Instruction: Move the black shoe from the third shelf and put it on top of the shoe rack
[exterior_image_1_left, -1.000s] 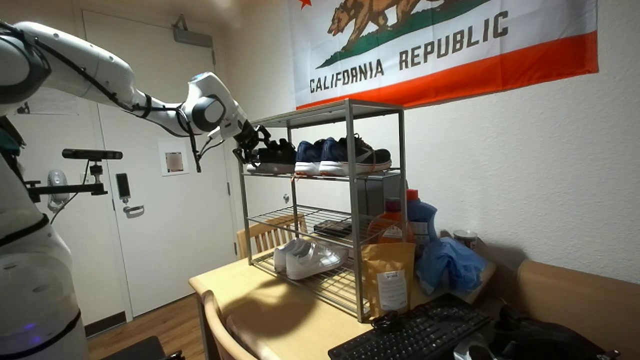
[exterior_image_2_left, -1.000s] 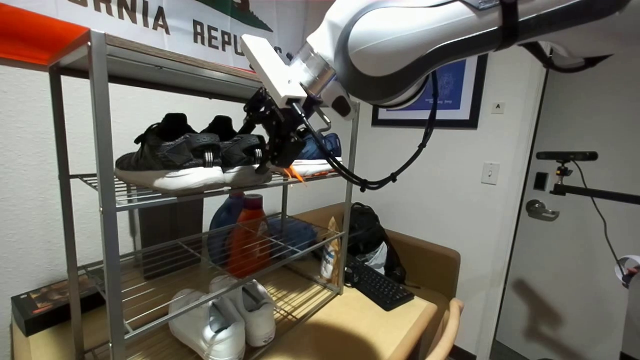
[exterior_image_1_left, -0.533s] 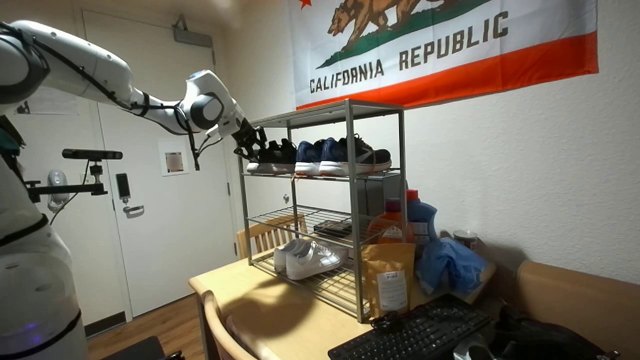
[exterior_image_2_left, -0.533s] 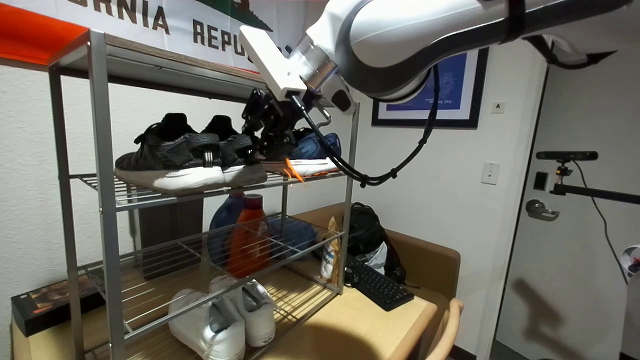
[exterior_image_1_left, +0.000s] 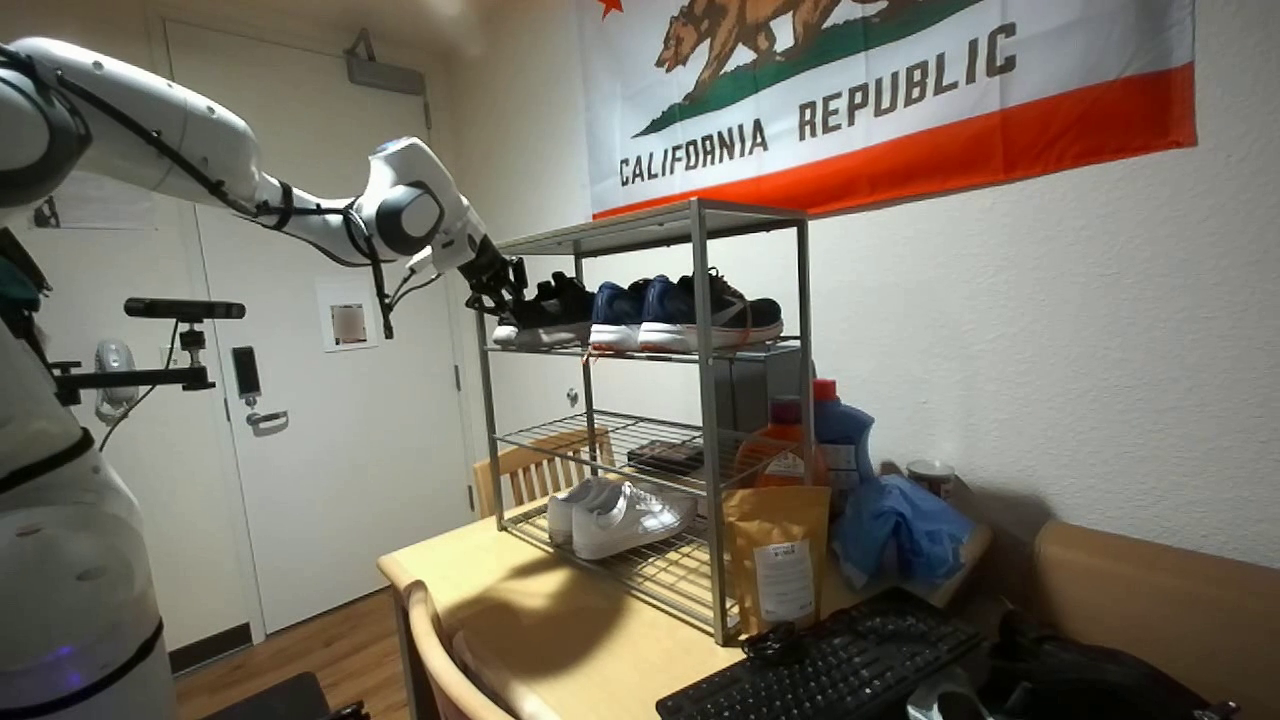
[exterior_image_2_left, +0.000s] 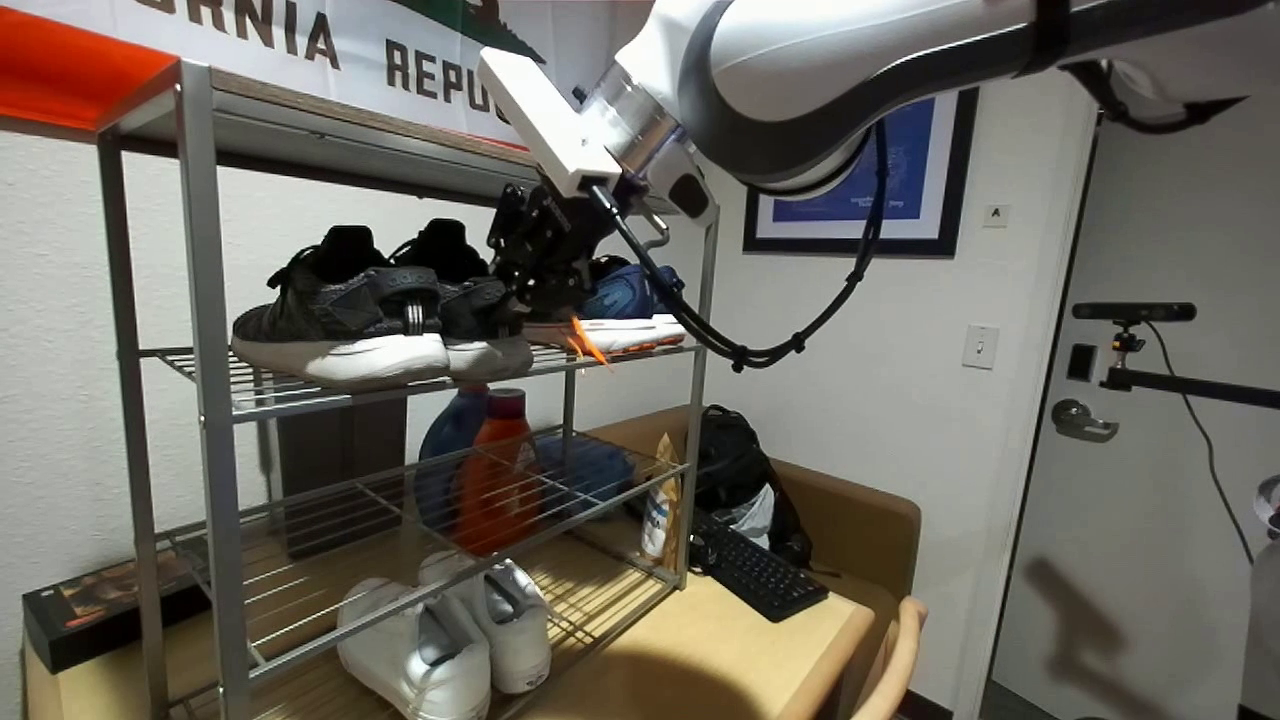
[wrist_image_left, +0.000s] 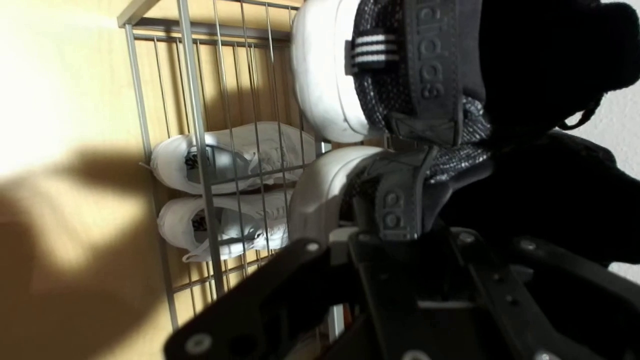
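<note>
The black shoe (exterior_image_2_left: 465, 310), dark with a pale sole, stands on the third shelf (exterior_image_2_left: 330, 401) of the grey shoe rack (exterior_image_2_left: 205, 300), heel facing outward. My gripper (exterior_image_2_left: 508, 275) is shut on the back of its heel. In the wrist view the jaws pinch the lettered heel strap of the shoe (wrist_image_left: 395, 200), with the lower letters hidden at the fingertips. The heel looks slightly lifted, with the toe resting on the wires. The bare top of the rack (exterior_image_1_left: 650, 228) lies above the shoe.
A matching shoe (exterior_image_2_left: 340, 310) sits directly beside the held one. Blue shoes (exterior_image_1_left: 665, 310) with an orange lace (exterior_image_2_left: 590, 342) stand on its other side. A rack post (exterior_image_1_left: 487, 420) is near my gripper. White shoes (exterior_image_1_left: 620, 520) rest on the bottom tier.
The jaws have gone from open around the heel to shut on it. My gripper has drawn back and up a little, and the shoe's collar has risen slightly.
</note>
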